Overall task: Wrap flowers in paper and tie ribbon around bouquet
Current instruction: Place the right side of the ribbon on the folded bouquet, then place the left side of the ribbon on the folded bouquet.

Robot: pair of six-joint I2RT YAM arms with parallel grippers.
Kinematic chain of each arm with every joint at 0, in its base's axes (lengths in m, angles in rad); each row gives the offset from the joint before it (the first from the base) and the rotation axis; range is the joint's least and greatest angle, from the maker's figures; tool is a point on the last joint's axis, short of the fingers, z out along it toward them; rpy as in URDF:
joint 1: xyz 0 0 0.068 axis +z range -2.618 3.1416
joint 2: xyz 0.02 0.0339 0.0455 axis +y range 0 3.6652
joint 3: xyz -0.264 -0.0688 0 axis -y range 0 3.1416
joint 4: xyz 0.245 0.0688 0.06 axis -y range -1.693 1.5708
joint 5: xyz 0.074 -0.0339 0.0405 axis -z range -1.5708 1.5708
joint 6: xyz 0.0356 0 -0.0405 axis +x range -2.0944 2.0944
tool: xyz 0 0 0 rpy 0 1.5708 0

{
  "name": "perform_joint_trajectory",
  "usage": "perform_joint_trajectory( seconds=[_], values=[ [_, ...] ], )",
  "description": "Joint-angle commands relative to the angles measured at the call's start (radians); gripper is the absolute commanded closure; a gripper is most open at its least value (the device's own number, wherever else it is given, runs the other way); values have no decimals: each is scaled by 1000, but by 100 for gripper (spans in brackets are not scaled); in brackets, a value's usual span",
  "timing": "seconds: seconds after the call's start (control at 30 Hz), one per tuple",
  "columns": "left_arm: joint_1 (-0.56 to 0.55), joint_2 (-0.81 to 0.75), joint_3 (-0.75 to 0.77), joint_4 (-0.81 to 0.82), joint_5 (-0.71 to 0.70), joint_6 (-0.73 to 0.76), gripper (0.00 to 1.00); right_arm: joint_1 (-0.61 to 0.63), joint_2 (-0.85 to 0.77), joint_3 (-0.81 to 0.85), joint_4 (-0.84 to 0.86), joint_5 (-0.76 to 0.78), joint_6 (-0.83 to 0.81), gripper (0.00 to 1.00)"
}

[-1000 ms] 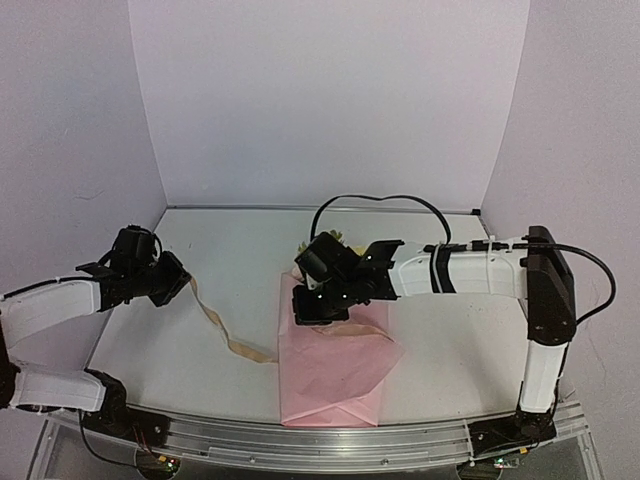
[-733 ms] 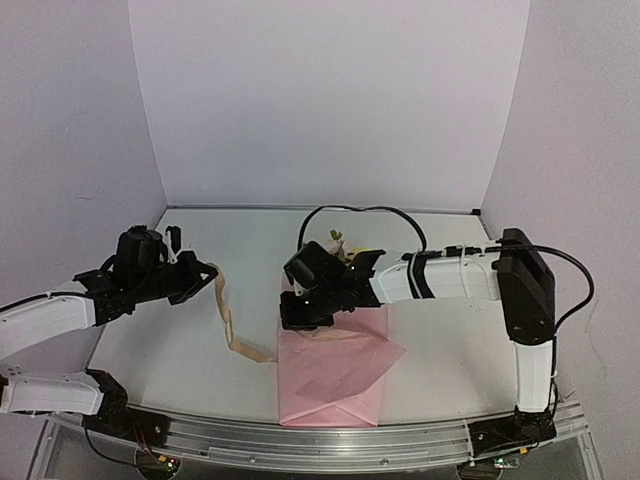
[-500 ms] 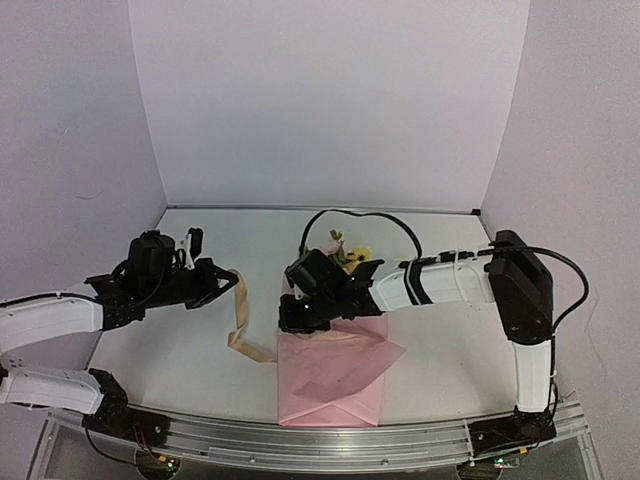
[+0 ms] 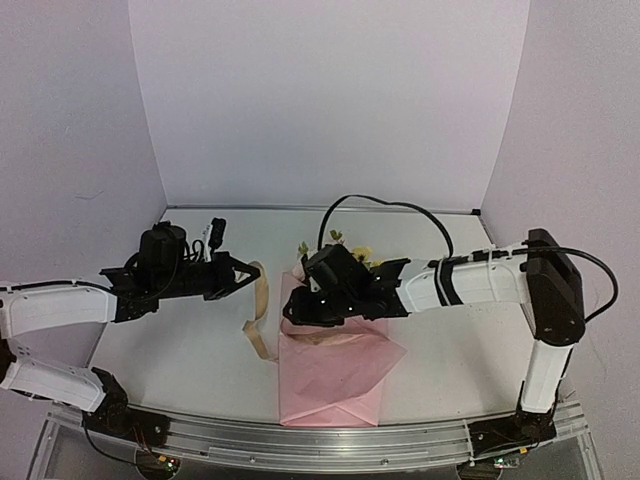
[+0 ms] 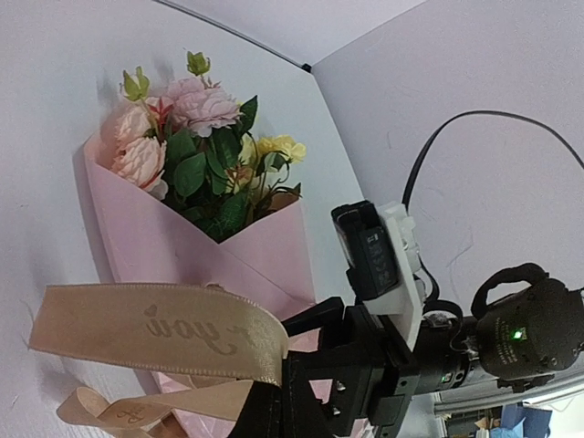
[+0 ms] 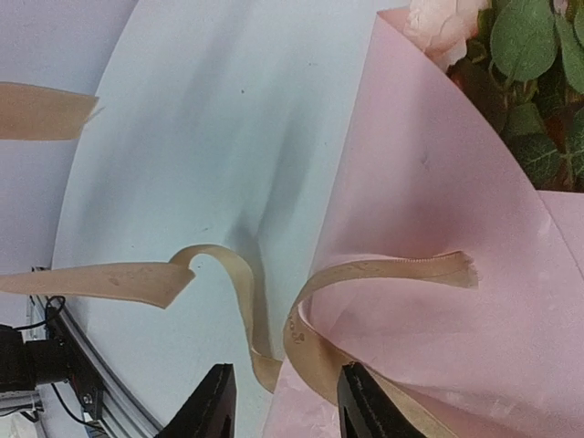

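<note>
Left gripper (image 4: pixel 244 276) pinches the tan satin ribbon strip (image 4: pixel 258 305) just left of the pink-paper-wrapped flower bouquet (image 4: pixel 332 370) under the spread right gripper (image 6: pixel 285 406).

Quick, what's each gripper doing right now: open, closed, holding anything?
Left gripper: closed on the ribbon.
Right gripper: open, gripping nothing; the ribbon lies loose between its jaws.
</note>
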Motion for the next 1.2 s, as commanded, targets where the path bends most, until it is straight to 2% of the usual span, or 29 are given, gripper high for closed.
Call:
perform_joint_trajectory(
  seconds=[0.0,0.13,0.3,0.57,0.8,1.03,1.17],
  values=[
    [-17,33,83,54,113,62,100,6,-146,-70,13,125,23,55],
    [-63,112,178,-8,160,109,100,6,-250,-150,-55,233,38,51],
    [-155,287,337,-109,184,191,100,6,-372,-288,-81,335,67,47],
    [-236,565,576,-278,187,290,100,11,-492,-429,-108,421,130,44],
    [-237,703,704,-386,188,330,98,27,-497,-403,-173,446,127,42],
    [-237,718,733,-424,171,351,92,27,-468,-365,-200,452,129,41],
    [-237,735,753,-448,151,357,96,27,-451,-337,-201,412,69,40]
  ],
)
